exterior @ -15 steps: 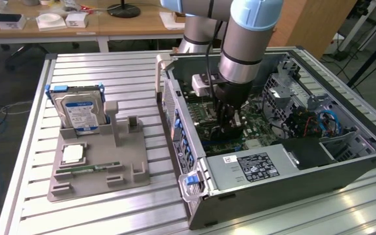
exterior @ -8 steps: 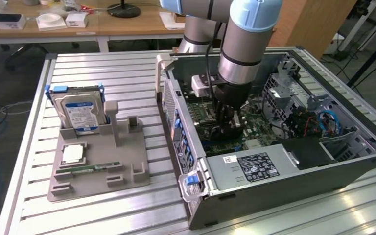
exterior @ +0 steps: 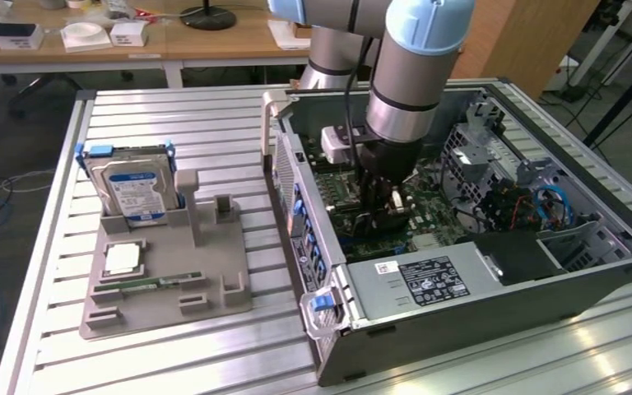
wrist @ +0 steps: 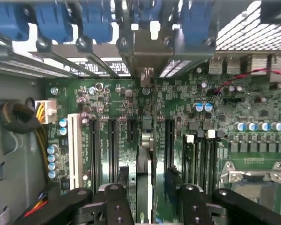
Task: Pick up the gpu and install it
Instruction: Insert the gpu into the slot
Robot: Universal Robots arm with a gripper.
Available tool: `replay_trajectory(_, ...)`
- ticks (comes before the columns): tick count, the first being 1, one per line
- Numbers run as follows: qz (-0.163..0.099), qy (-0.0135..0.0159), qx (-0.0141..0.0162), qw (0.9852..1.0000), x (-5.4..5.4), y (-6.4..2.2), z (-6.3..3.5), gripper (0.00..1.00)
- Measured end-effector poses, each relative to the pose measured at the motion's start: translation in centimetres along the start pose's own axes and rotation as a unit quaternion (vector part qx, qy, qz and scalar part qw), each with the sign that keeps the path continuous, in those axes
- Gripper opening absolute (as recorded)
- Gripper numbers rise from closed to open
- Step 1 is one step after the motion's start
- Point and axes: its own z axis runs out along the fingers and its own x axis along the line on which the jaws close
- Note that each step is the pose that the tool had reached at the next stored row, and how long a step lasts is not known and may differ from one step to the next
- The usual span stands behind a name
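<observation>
GPU [wrist: 144,154] standing on edge in a motherboard [wrist: 178,122] slot inside the computer case [exterior: 579,288], bracket end toward the rear slot covers [wrist: 103,28]. Gripper [wrist: 147,201] straddling the card's top edge, fingers [wrist: 113,206] spread apart and looking clear of it. Best handled square: card upright, pressed evenly along its length, bracket lined with its opening. Hard drive [exterior: 132,185] parked in the grey tray [exterior: 162,304] outside

We see a ribbed, slatted aluminium table [exterior: 162,115] carrying 2 things directly. An open grey metal computer case [exterior: 492,304] lies on its side. Just beside the case, toward the exterior view's left, rests a flat grey plastic holder tray [exterior: 168,304], apart from the case wall.
</observation>
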Motion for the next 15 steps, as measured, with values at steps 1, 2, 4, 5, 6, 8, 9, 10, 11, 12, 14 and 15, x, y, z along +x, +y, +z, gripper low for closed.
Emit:
replay_trajectory(1, 0.000, -0.0001, 0.0001, 1.0000, 0.0, -0.01, -0.40, 0.45)
replay_trajectory(2, 0.000, -0.0001, 0.0000, 1.0000, 0.0, -0.01, -0.78, 0.45)
replay_trajectory(4, 0.000, 0.0000, 0.0000, 1.0000, 0.0, -0.04, -1.66, 0.45)
replay_trajectory(5, 0.000, -0.0001, 0.0001, 1.0000, 0.0, -0.05, -2.10, 0.45)
replay_trajectory(6, 0.000, 0.0000, 0.0001, 1.0000, 0.0, -0.06, -2.49, 0.45)
replay_trajectory(8, 0.000, -0.0003, 0.0000, 1.0000, 0.0, -0.05, -2.66, 0.45)
replay_trajectory(9, 0.000, -0.0003, 0.0001, 1.0000, 0.0, -0.05, -2.66, 0.45)
replay_trajectory(10, 0.000, -0.0003, 0.0001, 1.0000, 0.0, -0.06, -2.66, 0.44)
replay_trajectory(11, 0.000, -0.0003, 0.0001, 1.0000, 0.0, -0.05, -2.66, 0.44)
replay_trajectory(12, 0.000, -0.0003, 0.0001, 1.0000, 0.0, -0.05, -2.66, 0.38)
replay_trajectory(14, 0.000, -0.0002, 0.0001, 1.0000, 0.0, -0.05, -2.66, 0.25)
replay_trajectory(15, 0.000, -0.0002, 0.0000, 1.0000, 0.0, -0.05, -2.67, 0.25)
